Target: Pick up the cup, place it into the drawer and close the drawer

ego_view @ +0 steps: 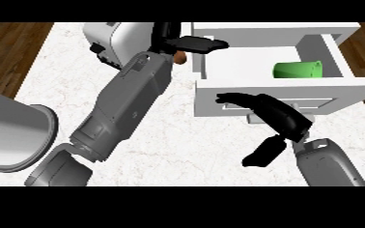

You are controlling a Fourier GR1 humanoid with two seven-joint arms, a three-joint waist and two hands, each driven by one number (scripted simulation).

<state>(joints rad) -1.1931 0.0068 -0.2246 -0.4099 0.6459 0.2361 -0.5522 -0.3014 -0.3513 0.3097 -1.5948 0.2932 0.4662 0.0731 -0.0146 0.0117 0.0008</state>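
Green cup [298, 69] lies on its side inside the open white drawer [235, 67], at the right of the frame's upper half. It sits against the drawer's right wall, just behind the front panel, with no hand on it.

Only the head view is given, looking steeply down on a white marble counter [192, 149] edged by wooden floor at the far left.

At lower right, the right hand [267, 108] comes up from its grey forearm, with straight, relaxed fingers laid against the outer face of the drawer front near the handle. It holds nothing.

From the lower left, the left forearm crosses diagonally to the left hand [196, 44] at top centre, whose flat, extended fingers rest over the drawer's left rim, also holding nothing.

A white toaster [118, 41] stands at upper left, behind that arm. A small brown object, partly hidden, peeks out beside the left hand. A grey round bin [21, 135] shows at the left edge.

With the cup already stowed, closing seems to be the step in hand. A good push would press the front panel squarely toward the top of the frame, once the left fingers are lifted clear of the rim so they are not caught.
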